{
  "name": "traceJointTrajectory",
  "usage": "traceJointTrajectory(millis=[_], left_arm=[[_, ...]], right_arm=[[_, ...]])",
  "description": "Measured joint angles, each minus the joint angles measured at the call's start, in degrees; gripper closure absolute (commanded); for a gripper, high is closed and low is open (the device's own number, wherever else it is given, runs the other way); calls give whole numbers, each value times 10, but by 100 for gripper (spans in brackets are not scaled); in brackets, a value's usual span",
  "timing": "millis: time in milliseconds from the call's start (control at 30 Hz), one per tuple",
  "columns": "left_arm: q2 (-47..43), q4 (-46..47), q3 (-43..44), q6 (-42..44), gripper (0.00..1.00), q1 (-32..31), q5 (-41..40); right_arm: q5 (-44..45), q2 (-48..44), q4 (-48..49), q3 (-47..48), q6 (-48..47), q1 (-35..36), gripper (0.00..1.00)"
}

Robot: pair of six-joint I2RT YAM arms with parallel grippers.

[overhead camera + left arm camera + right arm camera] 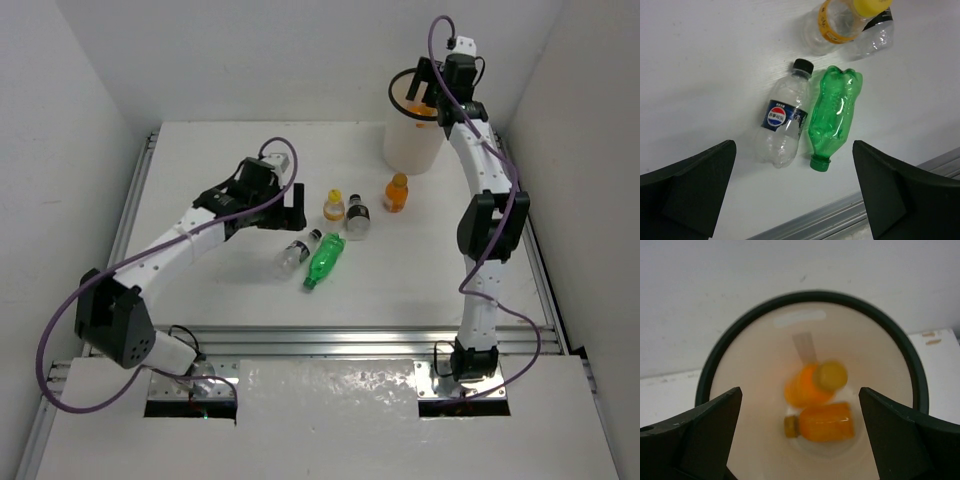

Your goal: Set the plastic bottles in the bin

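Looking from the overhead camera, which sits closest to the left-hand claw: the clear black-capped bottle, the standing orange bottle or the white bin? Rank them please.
1. The clear black-capped bottle, lying right by the left gripper, on its near side.
2. The orange bottle, standing farther to the right.
3. The bin, at the back right.

White table (200, 190) all around. Centre of the left wrist view: clear bottle (785, 125), black cap, dark blue label with a red, white and blue roundel; green bottle (835, 117) beside it, cap green too. Upper right there: yellow-capped bottle (837, 22) with an orange-yellow band; black-labelled bottle (879, 35), otherwise clear. Middle of the right wrist view: cream-white bin (755, 360), dark rim, two orange bottles (825, 422) inside, one cap yellowish. Black fingers (685, 190) at lower corners. Purple cables (60, 340).
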Motion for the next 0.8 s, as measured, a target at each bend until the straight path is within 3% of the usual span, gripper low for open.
traceJointTrajectory(millis=[167, 433, 567, 633, 667, 733, 767, 800], left_arm=[[97, -40, 90, 40, 0, -31, 6], [209, -103, 85, 81, 8, -54, 15], [228, -109, 55, 79, 9, -57, -5], [237, -109, 46, 74, 22, -57, -19], [246, -106, 46, 70, 35, -57, -25], [268, -96, 46, 62, 45, -57, -35], [278, -92, 47, 59, 62, -57, -38], [280, -94, 49, 52, 69, -57, -41]], right_arm=[[-5, -59, -42, -59, 1, 7, 1], [-127, -436, -33, -376, 28, 17, 1], [-180, -556, -1, -486, 40, 34, 1], [-193, -579, 10, -525, 43, 50, 1], [-199, -583, 11, -542, 45, 60, 1], [-205, -581, 8, -567, 45, 79, 1], [-206, -579, 5, -575, 45, 87, 1], [-209, -578, 1, -582, 45, 95, 1]])
